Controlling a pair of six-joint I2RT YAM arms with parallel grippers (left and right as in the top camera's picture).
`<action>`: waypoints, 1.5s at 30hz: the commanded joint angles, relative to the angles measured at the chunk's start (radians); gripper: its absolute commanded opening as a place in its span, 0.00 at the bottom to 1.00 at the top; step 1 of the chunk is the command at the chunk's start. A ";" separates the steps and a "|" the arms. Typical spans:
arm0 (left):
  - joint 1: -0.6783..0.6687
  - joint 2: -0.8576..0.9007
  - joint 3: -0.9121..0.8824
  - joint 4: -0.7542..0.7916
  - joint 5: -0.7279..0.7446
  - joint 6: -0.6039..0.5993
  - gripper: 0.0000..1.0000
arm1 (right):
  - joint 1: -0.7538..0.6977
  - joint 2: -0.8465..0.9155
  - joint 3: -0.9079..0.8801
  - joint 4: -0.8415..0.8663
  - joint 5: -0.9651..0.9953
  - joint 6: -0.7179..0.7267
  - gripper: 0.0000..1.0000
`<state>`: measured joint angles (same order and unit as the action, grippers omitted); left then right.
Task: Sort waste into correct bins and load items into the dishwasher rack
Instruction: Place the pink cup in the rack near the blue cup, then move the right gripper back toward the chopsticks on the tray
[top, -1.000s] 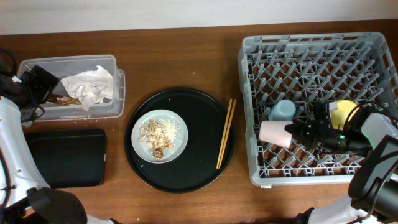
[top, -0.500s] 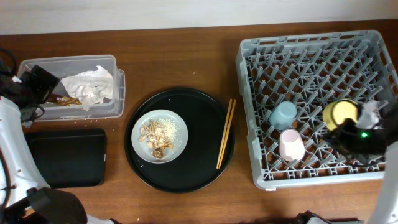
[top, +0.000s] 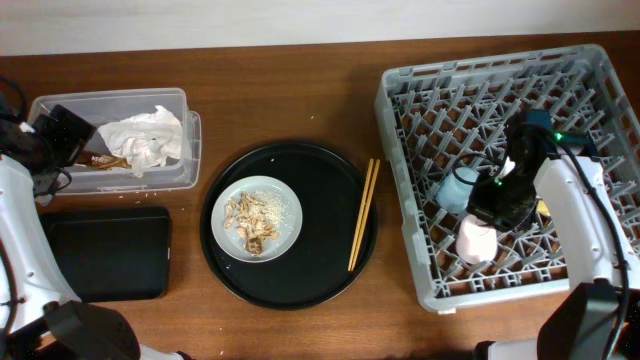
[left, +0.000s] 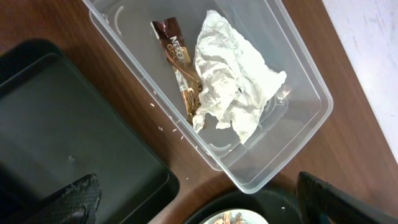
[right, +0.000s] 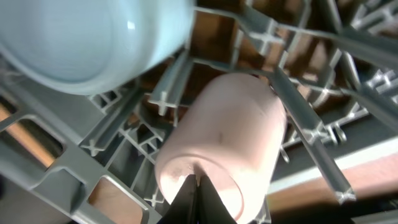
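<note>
While the right gripper (right: 198, 186) is showing in its wrist view as two dark fingers pressed together with only a hairline seam between them, it is clasping nothing. The tips are touching the near end of the small pink cup (right: 227, 143), which is lying tilted among the pegs of the dishwasher rack (top: 395, 150). The light-blue cup (right: 81, 37) is sitting just beside it, filling the upper left of that frame. The overhead view is hiding those fingertips under the arm, but it is showing both cups in the rack's lower-left part and a sliver of the yellow bowl (top: 541, 207) peeking out beside the arm.

The left gripper (left: 198, 186) is standing wide open with nothing between its fingers, hovering above the clear tub (left: 298, 118). Its wrist view is revealing the crumpled napkin (left: 233, 87) lying partly over the brown wrapper (left: 174, 46) inside the tub, with the flat black tray (left: 62, 130) just beside it at lower left. Only the overhead view is taking in the whole round black tray (top: 320, 180) at centre, where the plate (top: 285, 205) is carrying the food scraps (top: 248, 222) and the chopsticks (top: 363, 215) are lying along the right side.
</note>
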<state>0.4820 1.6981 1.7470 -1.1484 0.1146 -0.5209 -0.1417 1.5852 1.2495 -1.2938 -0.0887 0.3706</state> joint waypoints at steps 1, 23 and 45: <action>0.005 -0.003 0.006 0.001 -0.007 -0.005 0.99 | -0.002 -0.039 0.053 -0.080 0.151 0.036 0.04; 0.005 -0.003 0.006 0.001 -0.007 -0.005 0.99 | 0.005 -0.067 0.061 -0.160 0.220 0.090 0.04; 0.005 -0.003 0.006 0.001 -0.007 -0.005 0.99 | 0.027 -0.087 0.024 -0.032 -0.236 -0.336 0.11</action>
<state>0.4820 1.6981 1.7470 -1.1484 0.1146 -0.5209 -0.1287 1.5051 1.2537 -1.3487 -0.0116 0.2939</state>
